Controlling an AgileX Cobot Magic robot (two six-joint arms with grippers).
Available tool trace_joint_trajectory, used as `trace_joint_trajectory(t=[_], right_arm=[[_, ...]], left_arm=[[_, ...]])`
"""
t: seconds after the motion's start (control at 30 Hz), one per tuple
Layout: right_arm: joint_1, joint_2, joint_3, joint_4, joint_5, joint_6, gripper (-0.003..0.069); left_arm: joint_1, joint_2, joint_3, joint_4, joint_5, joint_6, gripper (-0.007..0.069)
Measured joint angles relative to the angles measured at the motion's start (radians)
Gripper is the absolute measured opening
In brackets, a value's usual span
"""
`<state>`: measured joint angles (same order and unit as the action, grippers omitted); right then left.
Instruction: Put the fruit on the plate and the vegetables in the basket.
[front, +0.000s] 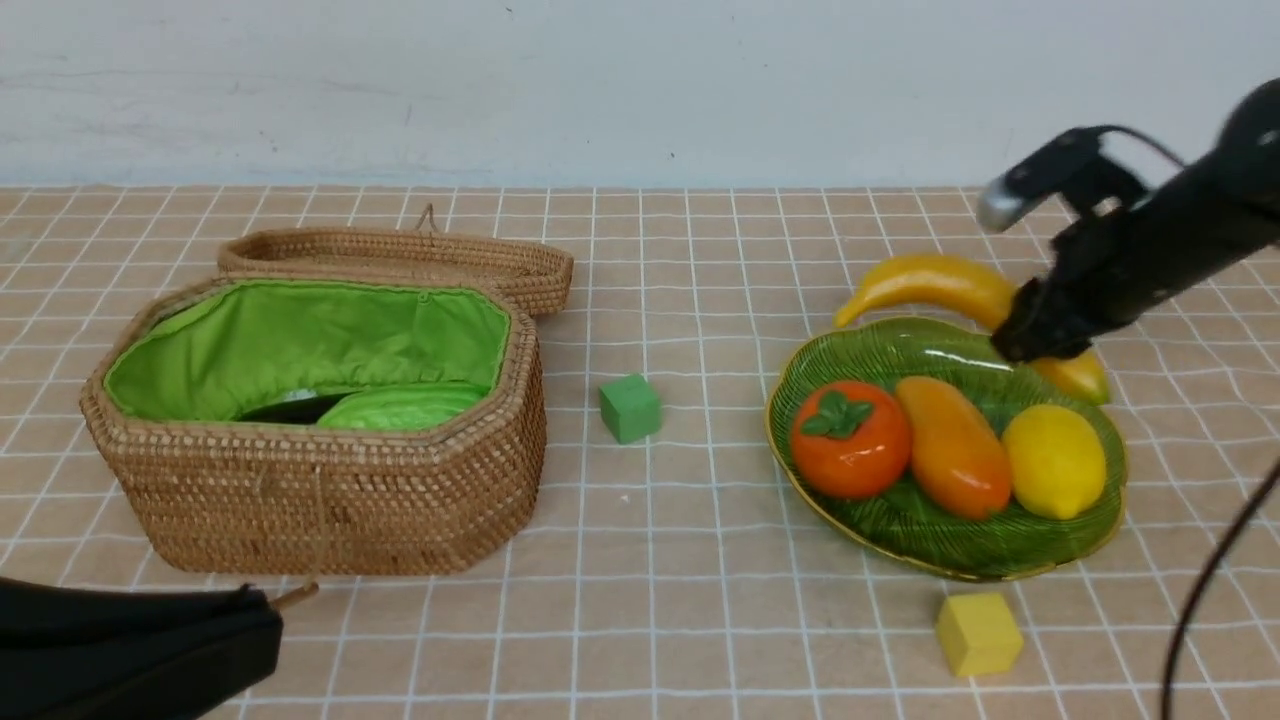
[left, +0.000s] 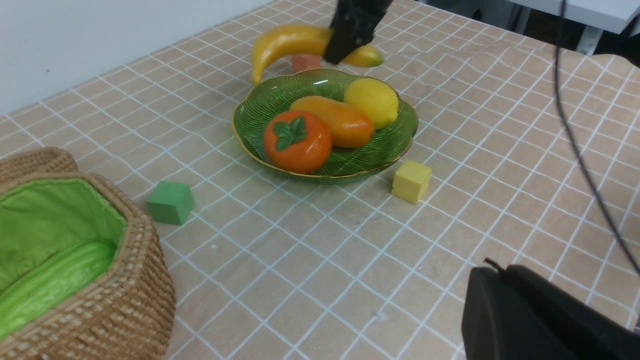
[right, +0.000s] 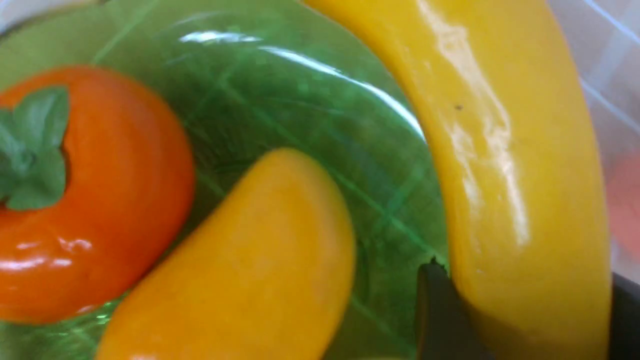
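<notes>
**Operator:** Right gripper (front: 1040, 345), black and reaching in from my right side, has its jaws closed on the curved glossy yellow toy banana (front: 935, 285). My right wrist camera shows a dark finger (right: 442, 315) on each side of the banana's body.

**Partner:** Where does that banana sit?

**Operator:** At the far rim of the translucent green ribbed glass plate (front: 900, 345), partly over the edge. I cannot tell whether it rests on the rim or hangs just above it.

**Partner:** And what's on the plate?

**Operator:** Three toy fruits side by side: a round orange persimmon with a green leaf cap (front: 850, 440), an oblong orange-yellow mango (front: 955, 447) in the middle, touching a yellow lemon (front: 1055, 460).

**Partner:** The other arm?

**Operator:** Left gripper (front: 240, 620) is raised at my near left, beside the basket, jaws closed and empty.

**Partner:** The basket?

**Operator:** I see the octagonal brown wicker basket (front: 330, 500) with bright green cloth lining well to the left of the plate, its woven lid (front: 400, 255) tipped open behind it. Inside lies a light green bumpy gourd (front: 400, 408) with something dark (front: 290, 408) next to it, too hidden to name.

**Partner:** Anything loose on the checked cloth?

**Operator:** A small green foam cube (front: 630, 407) between basket and plate, a yellow cube (front: 978, 632) just in front of the plate, and a reddish cube (left: 306, 62) behind the banana
</notes>
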<state>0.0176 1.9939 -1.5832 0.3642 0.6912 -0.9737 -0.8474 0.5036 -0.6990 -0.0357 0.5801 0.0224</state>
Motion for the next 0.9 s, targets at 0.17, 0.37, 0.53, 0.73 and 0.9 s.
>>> trace_joint_trajectory(t=[0.17, 0.37, 0.53, 0.73, 0.9], right_arm=[[0.047, 0.032, 0.0, -0.098, -0.063, -0.108, 0.033], [0.053, 0.041, 0.0, -0.174, -0.125, -0.103, 0.0457], [0.053, 0.029, 0.0, -0.216, -0.09, -0.094, 0.0582], [0.053, -0.093, 0.0, -0.219, 0.012, 0.08, 0.0542], [0.052, -0.309, 0.005, -0.214, 0.194, 0.443, 0.0331]], left_arm=[[0.0, 0.0, 0.0, -0.011, 0.0, 0.0, -0.0008], [0.0, 0.0, 0.0, -0.015, 0.0, 0.0, -0.0008], [0.0, 0.0, 0.0, -0.016, 0.0, 0.001, -0.0007], [0.0, 0.0, 0.0, -0.009, -0.013, 0.003, -0.0007], [0.0, -0.008, 0.003, 0.007, -0.047, -0.005, -0.0008]])
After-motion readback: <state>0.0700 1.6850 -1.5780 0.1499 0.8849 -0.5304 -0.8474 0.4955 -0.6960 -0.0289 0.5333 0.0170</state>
